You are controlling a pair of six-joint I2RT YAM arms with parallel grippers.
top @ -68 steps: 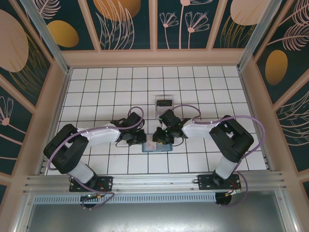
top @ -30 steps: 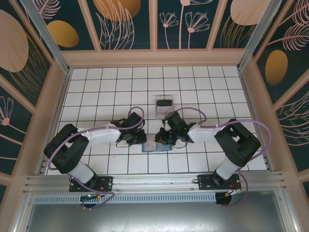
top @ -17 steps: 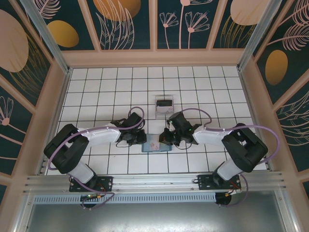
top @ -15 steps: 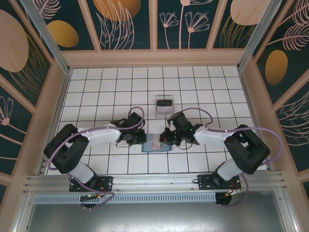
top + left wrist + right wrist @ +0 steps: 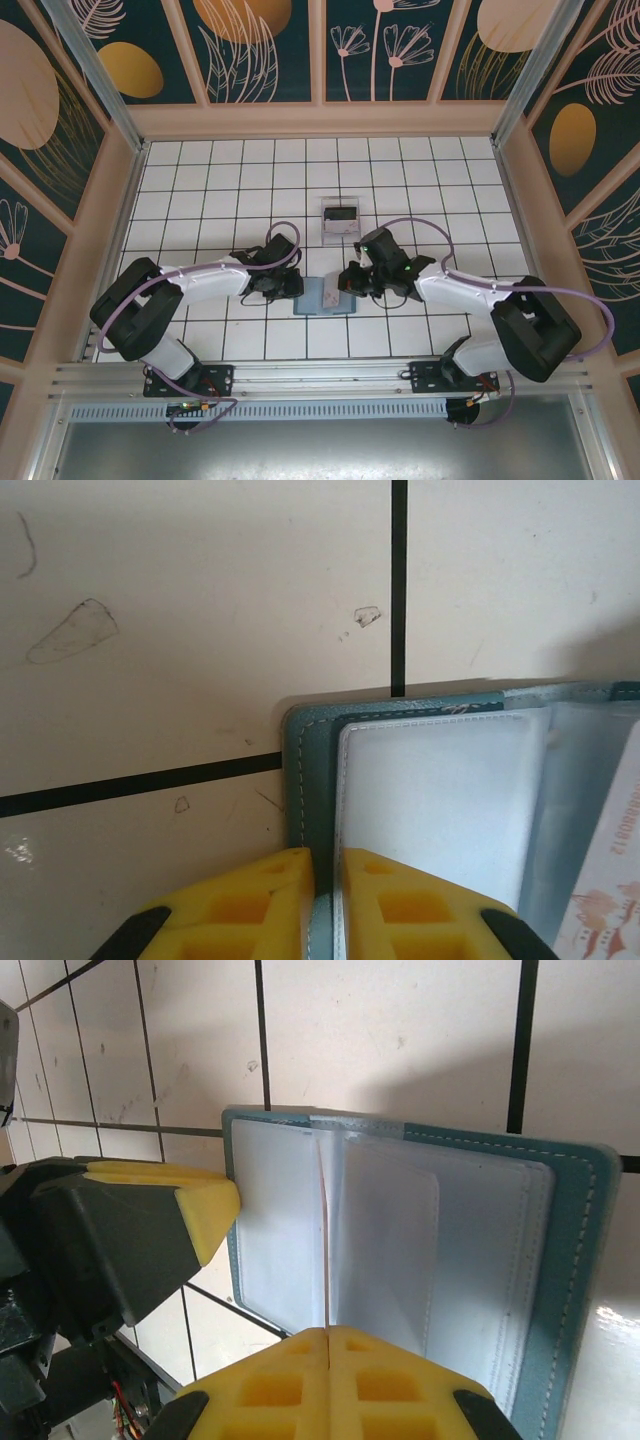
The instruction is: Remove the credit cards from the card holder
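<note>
- Card holder [image 5: 328, 297] lies spread open, clear pockets up, on the white tiled bench [image 5: 200, 180], between the 2 arms and toward their bases.
- Left gripper [image 5: 322, 865] anchors it. Its jaws are nearly together and pinch the teal stitched border on the holder's left side, with the edge passing between the 2 yellow pads.
- Right gripper [image 5: 328, 1345] sits over the middle fold. Its jaws are pressed tight together on the pale pink card [image 5: 612, 880]. The right wrist view shows this card edge-on, as a thin line running along the fold into the pads.
- Clear tray [image 5: 340, 232] stands just beyond the holder, apart from it, with a dark card [image 5: 341, 213] inside.
- Step in hand, as I judge it: the right arm is drawing the pink card out of its pocket while the left arm holds the holder down. With 1 card apparently in the tray, this looks like the last one.
- The next move calls for a straight pull along the pocket's opening, so the card slides out rather than bending or dragging the soft holder. The left grip has to resist that pull.
- I cannot tell whether the card's far edge is free of its sleeve.
</note>
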